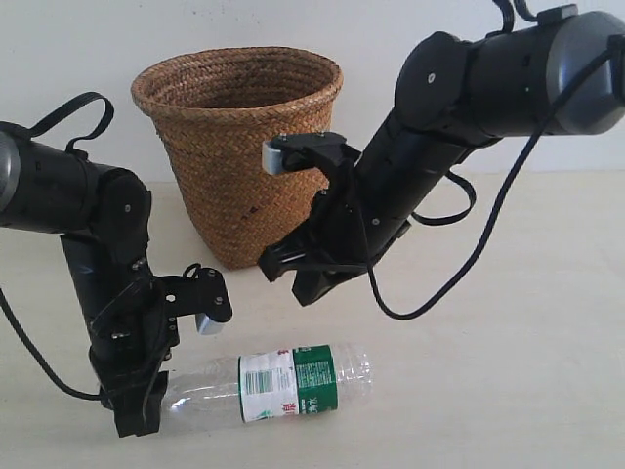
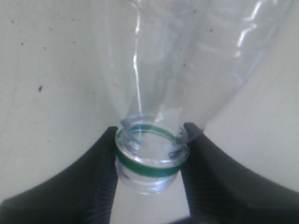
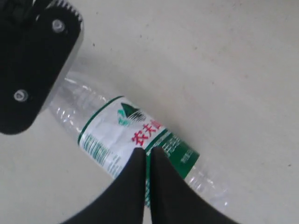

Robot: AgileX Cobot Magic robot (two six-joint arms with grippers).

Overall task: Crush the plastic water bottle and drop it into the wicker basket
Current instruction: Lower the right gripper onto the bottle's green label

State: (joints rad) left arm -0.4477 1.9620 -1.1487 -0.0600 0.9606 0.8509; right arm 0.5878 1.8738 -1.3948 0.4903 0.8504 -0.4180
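The plastic water bottle (image 1: 288,383) was found lying on its side on the table (image 1: 508,342), close to the near edge as seen in the exterior view and left of the middle of that edge. Its neck was turned toward the near left corner and its ribbed base toward the right edge. Its body looked full and round, and the white-and-green label (image 3: 126,135) with red marks was wrapped around its middle.

The left gripper (image 1: 137,415) was lowered to the table at the bottle's neck end. In the left wrist view its two black fingers (image 2: 93,177) were pressed against opposite sides of the neck at the green neck ring (image 2: 147,169), so that the neck was clamped between them. The mouth was seen open.

The right gripper (image 3: 148,154) was held in the air above the bottle, between it and the wicker basket (image 1: 239,156), and apart from both. Its fingers were drawn almost together, with only a thin slit left between them, and nothing was gripped. In the right wrist view the label was seen past the fingertips, and part of the left arm (image 3: 32,60) was seen over the bottle's neck end.

The wicker basket was set upright near the far edge of the table, left of the middle and well behind the bottle. Of its inside, only the woven wall below the rim could be made out.
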